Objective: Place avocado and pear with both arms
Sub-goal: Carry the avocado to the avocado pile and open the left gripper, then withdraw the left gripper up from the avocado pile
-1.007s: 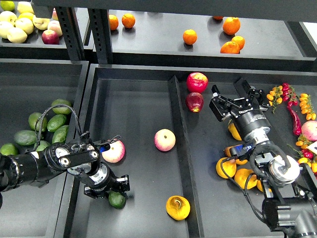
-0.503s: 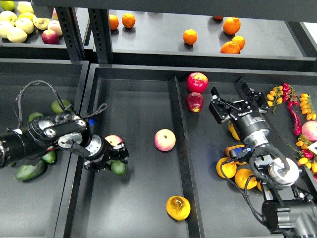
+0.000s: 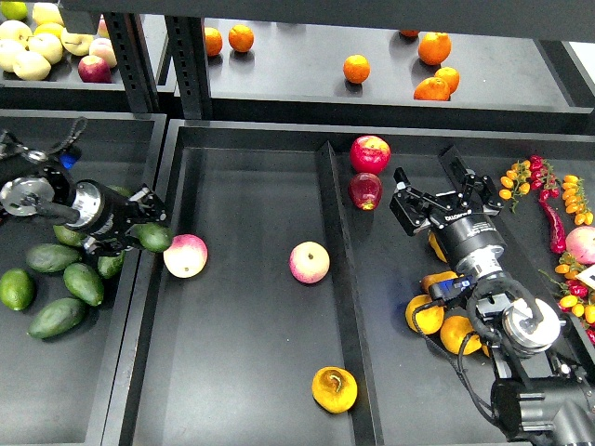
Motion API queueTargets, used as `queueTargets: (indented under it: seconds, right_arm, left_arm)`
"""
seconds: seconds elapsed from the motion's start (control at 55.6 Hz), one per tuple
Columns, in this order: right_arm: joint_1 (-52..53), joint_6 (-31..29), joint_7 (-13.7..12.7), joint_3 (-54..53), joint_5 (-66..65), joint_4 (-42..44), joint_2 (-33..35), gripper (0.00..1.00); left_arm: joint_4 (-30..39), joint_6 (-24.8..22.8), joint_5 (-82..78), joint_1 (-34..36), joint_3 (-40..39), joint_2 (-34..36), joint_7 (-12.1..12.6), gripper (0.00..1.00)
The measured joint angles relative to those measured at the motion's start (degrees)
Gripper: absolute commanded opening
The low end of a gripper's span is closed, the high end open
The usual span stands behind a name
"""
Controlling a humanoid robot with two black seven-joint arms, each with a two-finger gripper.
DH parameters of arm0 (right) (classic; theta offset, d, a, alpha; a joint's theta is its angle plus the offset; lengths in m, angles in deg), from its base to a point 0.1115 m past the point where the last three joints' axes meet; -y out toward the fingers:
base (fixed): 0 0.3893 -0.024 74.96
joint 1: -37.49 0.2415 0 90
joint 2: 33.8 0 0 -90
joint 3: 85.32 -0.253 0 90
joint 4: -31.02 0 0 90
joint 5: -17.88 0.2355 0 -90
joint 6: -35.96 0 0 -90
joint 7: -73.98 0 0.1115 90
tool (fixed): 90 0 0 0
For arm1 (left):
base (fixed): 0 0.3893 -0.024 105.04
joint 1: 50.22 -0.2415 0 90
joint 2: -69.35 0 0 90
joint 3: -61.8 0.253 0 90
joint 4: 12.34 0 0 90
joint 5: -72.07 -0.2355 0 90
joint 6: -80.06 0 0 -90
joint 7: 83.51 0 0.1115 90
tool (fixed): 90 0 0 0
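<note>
Left gripper [image 3: 141, 230] clamps the glossy, slippery, firm avocado [image 3: 154, 238] at left-centre, best pinched mid-body; right gripper [image 3: 439, 192], jaws apart, is well away from the bruised, probably soft pear [image 3: 334, 389] at bottom centre.

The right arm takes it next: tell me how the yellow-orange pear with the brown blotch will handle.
The yellow-orange, brown-blotched pear lies on its side on flat tray floor, so it will probably roll if nudged. The dark blotch suggests a soft spot; gentle squeeze advised. Its rounded skin may slip.
</note>
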Motion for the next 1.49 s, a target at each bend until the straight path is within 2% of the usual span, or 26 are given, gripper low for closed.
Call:
queueTargets:
  seconds: [0.216, 0.449, 0.755, 1.096, 1.222, 1.24, 1.33, 1.492]
  right_arm:
    - [-0.54, 0.00, -0.05, 0.02, 0.00, 0.03, 0.00, 1.00]
    - [-1.38, 0.00, -0.17, 0.14, 0.00, -0.33, 0.00, 1.00]
    - [-2.62, 0.00, -0.17, 0.27, 0.00, -0.89, 0.00, 1.00]
    - [-3.67, 0.00, -0.33, 0.32, 0.00, -1.69, 0.00, 1.00]
    - [-3.71, 0.00, -0.35, 0.31, 0.00, -1.84, 0.00, 1.00]
    - [-3.71, 0.00, -0.35, 0.31, 0.00, -1.86, 0.00, 1.00]
    - [-3.72, 0.00, -0.35, 0.31, 0.05, -1.97, 0.00, 1.00]
    - [-3.73, 0.00, -0.35, 0.31, 0.05, -1.98, 0.00, 1.00]
  left_arm:
    - [-2.48, 0.01, 0.01, -0.49, -0.18, 5.84, 0.00, 0.21]
    - [-8.28, 0.00, 0.01, -3.35, 0.01, 6.41, 0.01, 0.22]
    - [-14.85, 0.00, -0.02, -7.96, -1.19, 1.62, 0.01, 0.23]
    - [-21.22, 0.00, -0.06, -9.23, -1.28, -4.67, 0.01, 0.27]
    - [-21.88, 0.01, -0.05, -9.66, -1.29, -5.46, -0.01, 0.31]
    - [-21.90, 0.01, -0.05, -9.77, -1.29, -5.51, -0.01, 0.36]
    - [-21.96, 0.01, -0.05, -10.37, -1.32, -5.66, -0.03, 0.45]
    - [-21.90, 0.01, -0.66, -10.61, -1.32, -5.71, -0.03, 0.53]
